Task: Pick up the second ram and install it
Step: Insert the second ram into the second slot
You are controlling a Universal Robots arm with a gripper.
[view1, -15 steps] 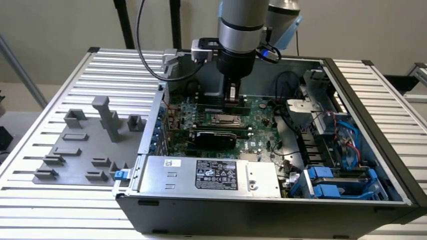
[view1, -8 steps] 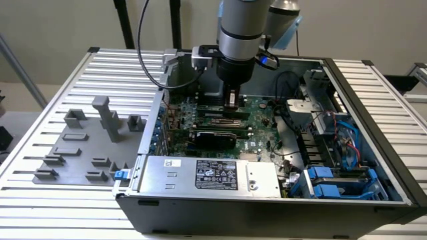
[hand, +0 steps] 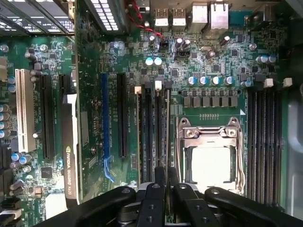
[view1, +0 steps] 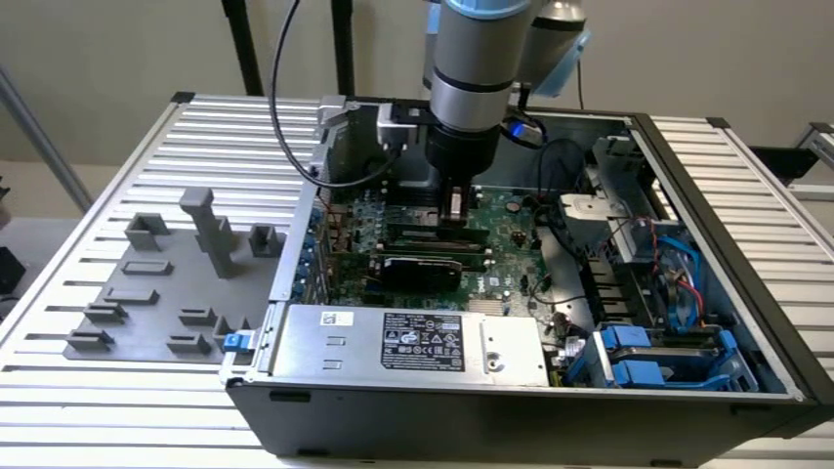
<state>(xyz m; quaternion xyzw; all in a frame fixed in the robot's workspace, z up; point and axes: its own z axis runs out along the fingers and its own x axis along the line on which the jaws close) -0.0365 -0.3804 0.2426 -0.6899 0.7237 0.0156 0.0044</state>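
The second ram [hand: 167, 132] appears edge-on in the wrist view as a thin pale strip running along the memory slots [hand: 150, 127] beside the square CPU socket [hand: 210, 153]. My gripper [hand: 166, 182] is shut on its near end, one black finger [hand: 151, 201] on each side. I cannot tell whether the stick is seated in the slot or just above it. In the exterior view my gripper [view1: 456, 213] reaches straight down into the open computer case [view1: 729, 244], low over the motherboard [view1: 502, 220] at the slots.
A wide black-topped graphics card [hand: 71, 156] stands in an expansion slot beside the memory slots. More empty memory slots [hand: 265, 142] lie past the socket. Cables and blue drive bays [view1: 651, 352] fill one side of the case. A grey parts fixture [view1: 170, 283] lies on the table at the exterior view's left.
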